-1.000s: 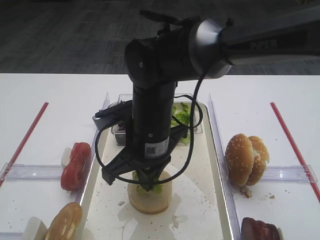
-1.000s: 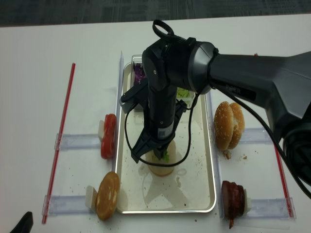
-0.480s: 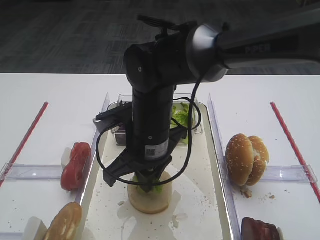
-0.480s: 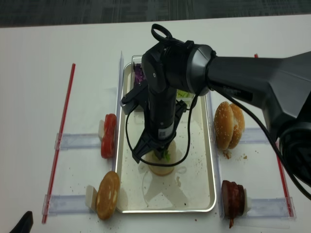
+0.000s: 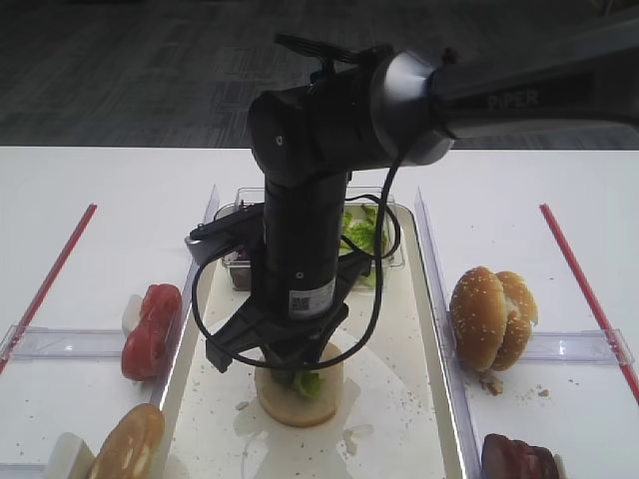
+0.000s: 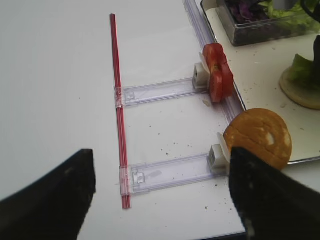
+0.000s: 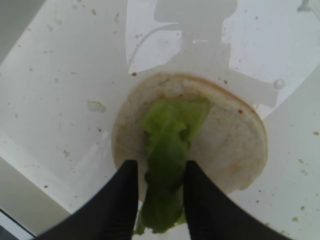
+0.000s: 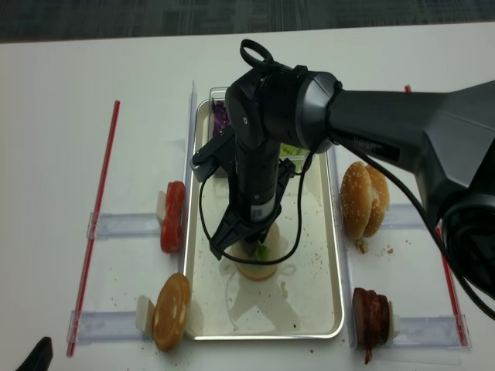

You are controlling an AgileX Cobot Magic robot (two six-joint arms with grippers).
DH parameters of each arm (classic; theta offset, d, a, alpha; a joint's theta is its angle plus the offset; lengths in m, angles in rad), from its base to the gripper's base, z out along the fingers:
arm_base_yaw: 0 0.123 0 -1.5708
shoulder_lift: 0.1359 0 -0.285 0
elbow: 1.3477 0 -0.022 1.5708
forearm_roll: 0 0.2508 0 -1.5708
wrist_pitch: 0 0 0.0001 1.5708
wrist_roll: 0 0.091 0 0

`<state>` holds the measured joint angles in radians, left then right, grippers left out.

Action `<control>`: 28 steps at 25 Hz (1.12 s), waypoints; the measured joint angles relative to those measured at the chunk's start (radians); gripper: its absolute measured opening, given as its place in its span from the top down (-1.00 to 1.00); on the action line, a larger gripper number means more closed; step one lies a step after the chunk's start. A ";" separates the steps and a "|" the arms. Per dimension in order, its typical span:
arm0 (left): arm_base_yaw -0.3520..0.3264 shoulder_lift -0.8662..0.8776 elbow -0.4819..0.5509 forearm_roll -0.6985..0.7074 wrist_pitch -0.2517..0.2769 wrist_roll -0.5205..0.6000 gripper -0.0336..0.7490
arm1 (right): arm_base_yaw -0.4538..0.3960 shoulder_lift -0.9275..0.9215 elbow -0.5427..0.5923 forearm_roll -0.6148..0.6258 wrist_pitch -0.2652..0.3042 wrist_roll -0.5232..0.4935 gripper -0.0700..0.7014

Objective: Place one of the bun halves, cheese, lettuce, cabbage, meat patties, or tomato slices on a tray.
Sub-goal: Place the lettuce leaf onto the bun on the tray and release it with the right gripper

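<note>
My right end effector (image 7: 157,182) points straight down over the tray (image 5: 399,339), its two black fingers (image 7: 122,192) parted a little, one on each side of the lettuce (image 7: 170,145). The leaf lies between them; I cannot tell whether the fingers touch it or stand just clear. The far end of the lettuce rests on the pale bun round (image 7: 230,145), which lies flat on the tray, near its middle. At the far end of the tray sits a clear tub (image 5: 369,244) with green leaves and purple cabbage (image 6: 245,10) inside. Left of the tray, on the white bench (image 8: 77,116), tomato slices (image 5: 150,329) stand on edge against a clear holder, and a golden bun half (image 6: 260,137) leans just at the tray's near left corner. Right of the tray stand the sesame bun halves (image 5: 491,316), and nearer, the meat patties (image 8: 371,313). My left end effector (image 6: 160,200) hovers over the bench left of the tray, spread wide with nothing in it.
</note>
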<state>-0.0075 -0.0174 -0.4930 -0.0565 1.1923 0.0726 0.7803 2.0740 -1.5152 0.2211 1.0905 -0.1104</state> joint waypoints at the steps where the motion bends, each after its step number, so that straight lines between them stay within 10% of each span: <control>1: 0.000 0.000 0.000 0.000 0.000 0.000 -0.39 | 0.000 0.000 0.000 0.000 0.000 -0.001 0.04; 11: 0.000 0.000 0.000 0.000 0.000 0.000 -0.39 | 0.000 0.000 0.000 -0.019 0.000 -0.006 -0.90; 28: 0.000 0.000 0.000 0.000 0.000 0.000 -0.39 | 0.000 0.000 -0.004 -0.044 0.048 -0.003 -0.97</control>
<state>-0.0075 -0.0174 -0.4930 -0.0565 1.1923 0.0726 0.7803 2.0740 -1.5196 0.1767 1.1382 -0.1134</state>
